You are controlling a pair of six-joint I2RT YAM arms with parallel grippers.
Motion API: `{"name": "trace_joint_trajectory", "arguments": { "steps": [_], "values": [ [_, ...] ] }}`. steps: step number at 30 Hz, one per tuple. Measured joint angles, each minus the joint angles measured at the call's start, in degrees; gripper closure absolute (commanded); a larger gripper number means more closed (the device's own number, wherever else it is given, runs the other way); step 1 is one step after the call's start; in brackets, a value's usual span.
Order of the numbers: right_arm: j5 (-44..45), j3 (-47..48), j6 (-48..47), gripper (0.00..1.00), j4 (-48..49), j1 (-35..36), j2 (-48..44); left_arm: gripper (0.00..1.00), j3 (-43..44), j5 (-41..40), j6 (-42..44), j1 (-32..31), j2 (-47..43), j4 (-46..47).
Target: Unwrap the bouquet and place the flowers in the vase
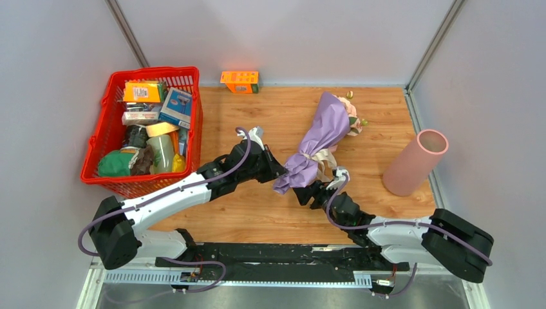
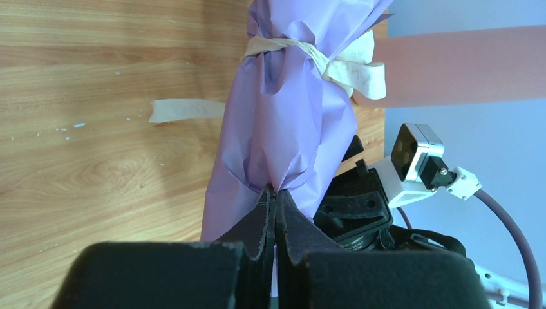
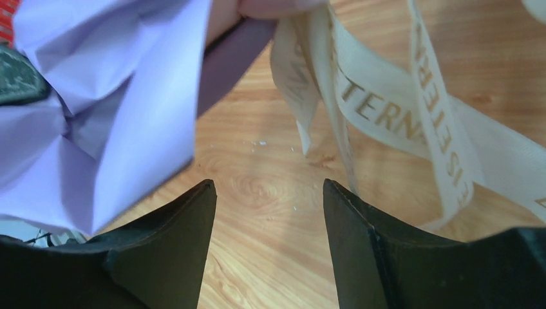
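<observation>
Bouquet tail is pinched in the clenched left claw, long axis running straight ahead. Ribbon is seen just ahead-right of the released right claw.

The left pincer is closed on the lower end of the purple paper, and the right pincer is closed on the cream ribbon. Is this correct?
No: the right pincer is open, and the cream ribbon hangs near its tips, ungripped, as the right wrist view shows. The left pincer is closed on the lower end of the purple paper.
</observation>
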Motion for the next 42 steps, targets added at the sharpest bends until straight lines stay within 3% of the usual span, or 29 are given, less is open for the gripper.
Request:
{"name": "trace_joint_trajectory", "arguments": {
  "steps": [8,17,22,28,29,34,42],
  "values": [
    [4.6,2.2,-1.0,0.35,7.7,0.0,7.2,1.00,0.0,0.2,-1.3,0.0,-1.2,0.2],
    [10.4,2.7,-5.7,0.42,17.9,0.0,16.5,1.00,-0.6,0.6,-2.4,0.0,-1.4,1.3],
    [10.5,4.1,-8.4,0.64,24.6,0.0,21.6,1.00,-0.6,0.6,-2.5,0.1,-1.4,1.3],
    [10.3,4.3,-9.8,1.00,27.6,0.0,24.3,1.00,-0.6,0.9,-2.5,0.5,-1.4,1.3],
    [9.9,4.2,-9.9,1.00,27.9,0.0,24.3,1.00,-0.6,0.8,-2.4,0.5,-1.4,1.3],
    [7.9,2.8,-9.9,1.00,25.5,0.0,20.2,1.00,-0.9,-0.7,-1.2,1.0,-1.4,0.6],
    [4.1,0.2,-8.5,1.00,9.4,0.0,0.0,1.00,-1.0,-4.3,1.9,2.3,-1.4,-1.7]
  ]
}}
